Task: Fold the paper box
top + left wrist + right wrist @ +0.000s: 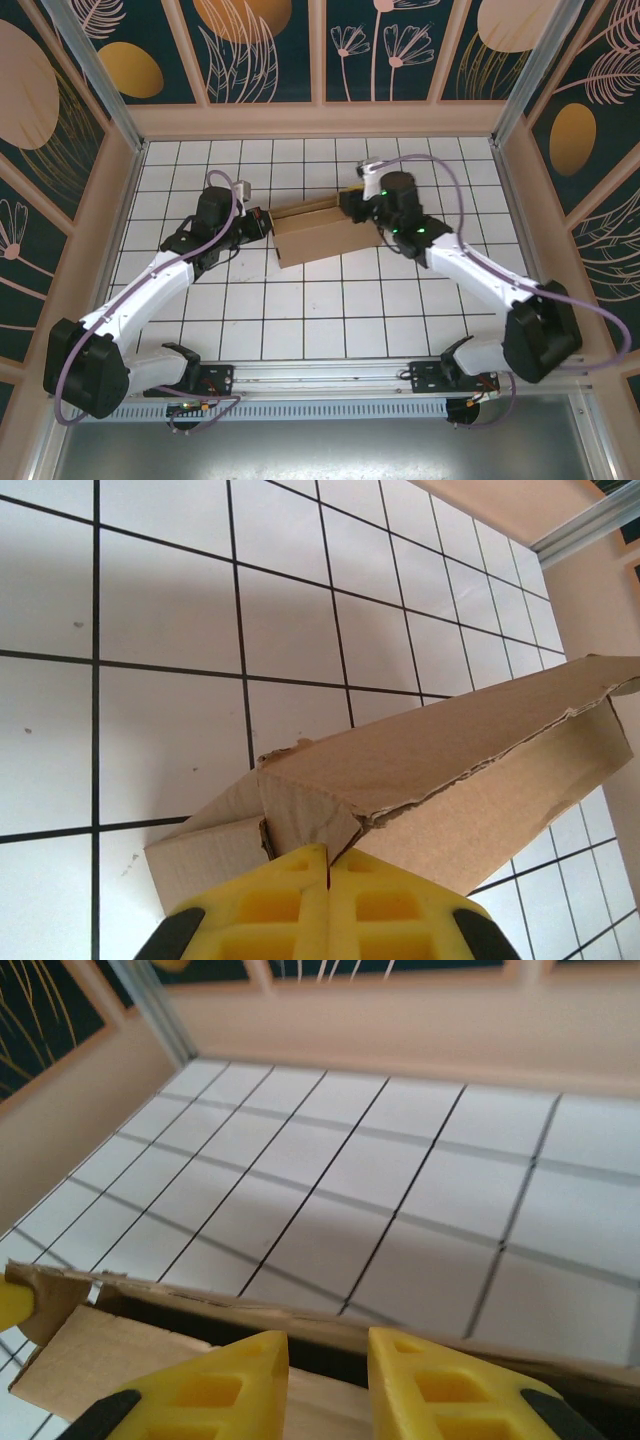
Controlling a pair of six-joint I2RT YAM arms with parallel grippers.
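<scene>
Position: the paper box [318,235] lies on the desk [320,330] at about its middle, a little toward the far edge. It is partly formed, with walls raised and the top open. Its long axis runs left to right, the left end slightly nearer the near edge than the right.

Left fingers [262,227]: at the left short end of the box. The left wrist view shows them [300,880] pressed together, tips against the torn lower corner of that end. I cannot tell whether a sliver of card is nipped between them.

Right fingers [351,204]: at the right end, on the far-edge side. The right wrist view shows them [250,1365] apart and clamped on nothing. The long far wall of the box [300,1310] runs crosswise just beyond the tips, with the dark inside of the box under the gap.

Assessment: the box lies lengthwise between the two arms, one at each end, and neither is clearly the nearer. The coming move turns on the right side. That wall lies directly ahead of and below the open fingers, across their line of approach — a short descent would probably put them astride it. The left end looks braced.
</scene>
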